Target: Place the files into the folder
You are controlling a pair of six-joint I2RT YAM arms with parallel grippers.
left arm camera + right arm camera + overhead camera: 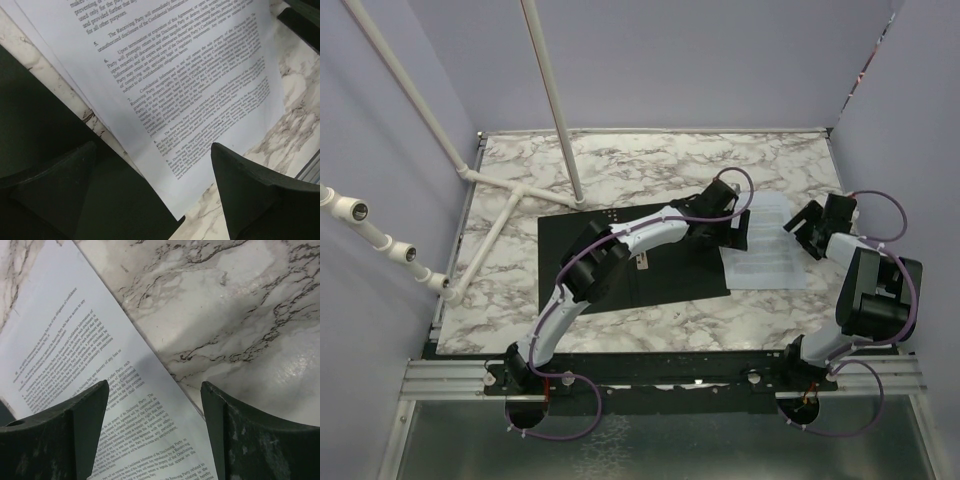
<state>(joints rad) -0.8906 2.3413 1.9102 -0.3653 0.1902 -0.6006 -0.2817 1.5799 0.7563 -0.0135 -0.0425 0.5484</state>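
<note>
left pincer (154,147): fingers spread wide with nothing between them; it hangs low over the printed page, tips pointing down
right pincer (155,384): fingers apart too, clamped on nothing; it hovers just above the outer long edge of the paper
files (765,250): a thin stack of white printed sheets lying flat, directly under the left pincer; the outer edge runs diagonally below the gap of the right pincer; the sheets look slightly fanned, and one corner laps onto the black surface by the left pincer
folder (665,280): open, black inside up, flat, just beside the left pincer on the side away from the right pincer; beyond the files as seen from the right pincer
step in hand: by my reading, getting a first hold on the sheets so they can travel onto the folder
doing it well: flat paper offers no lip to pinch, so a finger pad pressed down and drawn towards the folder should serve better than a plain squeeze; the right pincer could nudge the outer edge inward to help; move the whole stack together, slowly
what could go wrong: only the top sheet sliding, the paper buckling, or the folder being pushed along
table (240,315): marble-patterned, smooth, with a soft sheen under the right pincer; paper probably glides on it easily
walls (720,60): plain lilac, closing in beyond and to either side of both pincers
pipe frame (550,90): white tubes, well apart from the left pincer, past the folder
rail (450,375): metal, behind both pincers at the arm bases
</note>
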